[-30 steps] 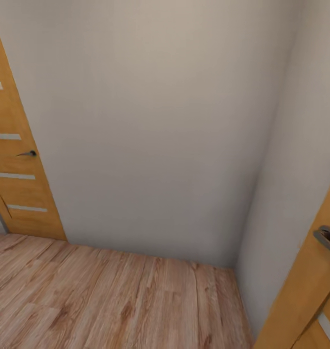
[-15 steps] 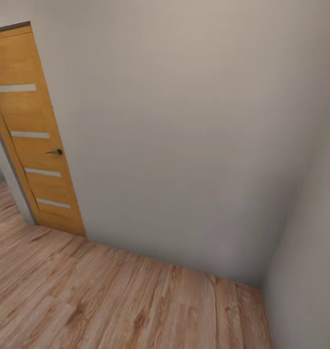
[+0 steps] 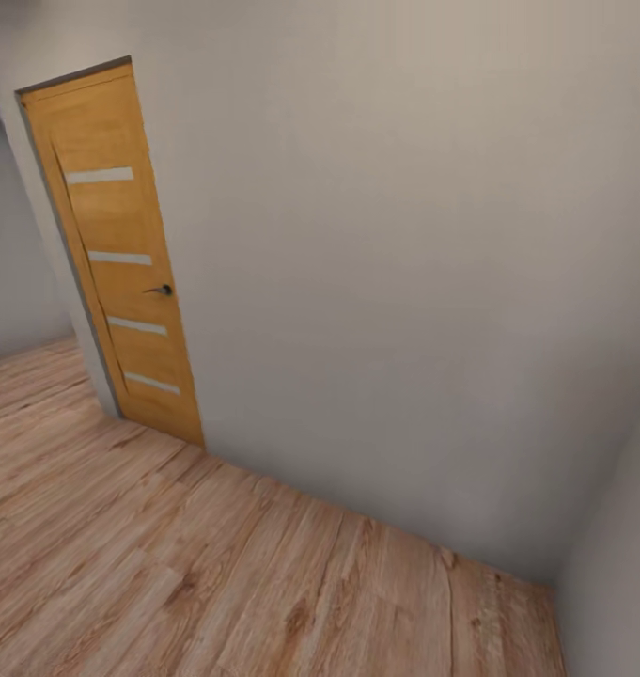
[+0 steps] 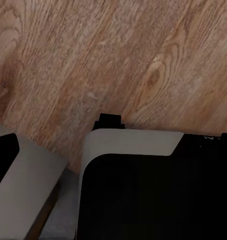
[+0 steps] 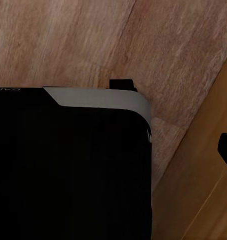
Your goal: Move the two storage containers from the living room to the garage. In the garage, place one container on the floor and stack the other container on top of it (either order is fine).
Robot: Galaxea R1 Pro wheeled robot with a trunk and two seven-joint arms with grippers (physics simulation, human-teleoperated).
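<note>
The head view looks at the corner of a room with plain grey-white walls (image 3: 385, 282) and a light wood plank floor (image 3: 169, 583). At the left of this view stands an orange-brown wooden door (image 3: 117, 254), upright against the wall. It has four narrow pale horizontal strips set one above another, and a small dark handle (image 3: 162, 290) on its right edge at mid-height. To the left of the door, the floor runs on into another space with a grey wall behind it. At the far right, a second wall meets the first in a corner.

The left wrist view looks down on wood planks, with a black and grey part of the robot's body (image 4: 153, 185) close to the camera. The right wrist view also shows wood planks and a black part of the robot's body (image 5: 68, 165), with an orange-brown panel (image 5: 203, 200) beside it.

Neither storage container can be seen in these views, so their place cannot be told. The fingers of both arms show at the edges of the wrist views, spread wide open.
</note>
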